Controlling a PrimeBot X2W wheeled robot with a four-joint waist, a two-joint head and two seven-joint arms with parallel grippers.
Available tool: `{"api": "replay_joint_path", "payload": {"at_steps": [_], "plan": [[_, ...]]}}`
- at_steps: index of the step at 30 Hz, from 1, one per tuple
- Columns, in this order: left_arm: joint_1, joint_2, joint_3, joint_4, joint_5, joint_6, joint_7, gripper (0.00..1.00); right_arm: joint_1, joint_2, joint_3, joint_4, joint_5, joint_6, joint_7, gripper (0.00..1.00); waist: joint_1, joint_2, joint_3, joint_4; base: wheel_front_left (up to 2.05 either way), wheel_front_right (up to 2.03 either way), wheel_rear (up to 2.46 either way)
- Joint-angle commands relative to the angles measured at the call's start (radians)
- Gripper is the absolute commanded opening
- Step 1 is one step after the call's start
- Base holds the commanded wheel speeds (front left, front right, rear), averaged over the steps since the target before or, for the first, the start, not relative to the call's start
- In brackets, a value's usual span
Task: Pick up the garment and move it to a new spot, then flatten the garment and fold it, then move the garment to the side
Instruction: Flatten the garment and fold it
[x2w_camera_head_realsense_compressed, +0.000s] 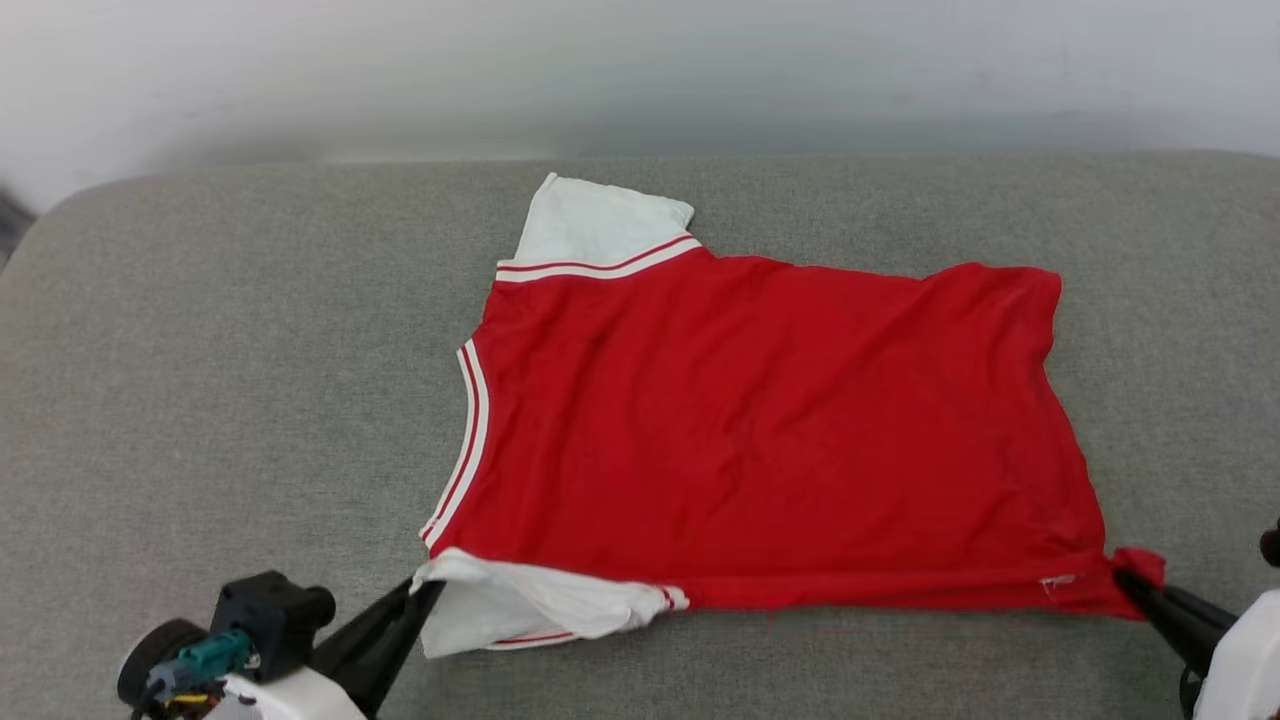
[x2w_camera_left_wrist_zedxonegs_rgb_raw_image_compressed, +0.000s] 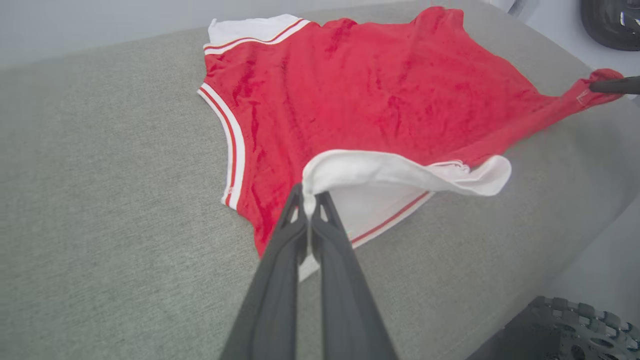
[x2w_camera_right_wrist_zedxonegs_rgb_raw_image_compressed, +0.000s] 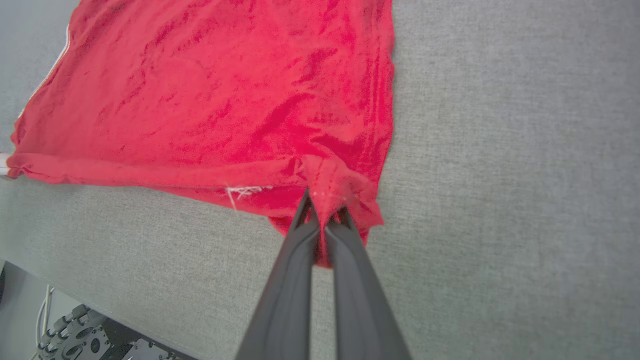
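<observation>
Head view: garment (x2w_camera_head_realsense_compressed: 760, 430) on grey cushion (x2w_camera_head_realsense_compressed: 250, 350)

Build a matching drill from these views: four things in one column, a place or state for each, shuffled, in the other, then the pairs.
Column one:
1. left gripper
2. right gripper
3. far white short sleeve
4. grey fabric cushion

Column two:
A. lies flat, ungripped
B. shut on the hem corner of the red jersey garment
C. underneath the whole garment
D. shut on the near white short sleeve

Pairs: 1-D, 2-B, 3-A, 4-C
</observation>
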Motion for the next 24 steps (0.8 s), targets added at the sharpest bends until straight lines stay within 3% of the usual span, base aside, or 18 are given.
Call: {"api": "replay_joint_path", "payload": {"at_steps": [1,11,24], "plan": [[-0.049,-0.012,0.008,0.014,0.009,-0.005,-0.002,0.00,-0.039,0.009,-0.014,-0.012,-0.018,0.000,0.013,0.00,-0.0001,0.0000,0.033,-0.003,0.00,0.00,0.00],[-0.264,-0.044,0.004,0.150,0.022,-0.071,0.052,0.00,-0.269,0.032,0.034,0.062,-0.090,0.000,0.100,0.00,-0.0001,0.0000,0.152,-0.021,0.00,0.00,0.00],[-0.401,-0.130,-0.016,0.353,0.016,-0.089,0.064,0.00,-0.419,0.043,0.098,0.217,-0.128,0.000,0.071,0.00,-0.0001,0.0000,0.211,-0.013,0.00,0.00,0.00]]}}
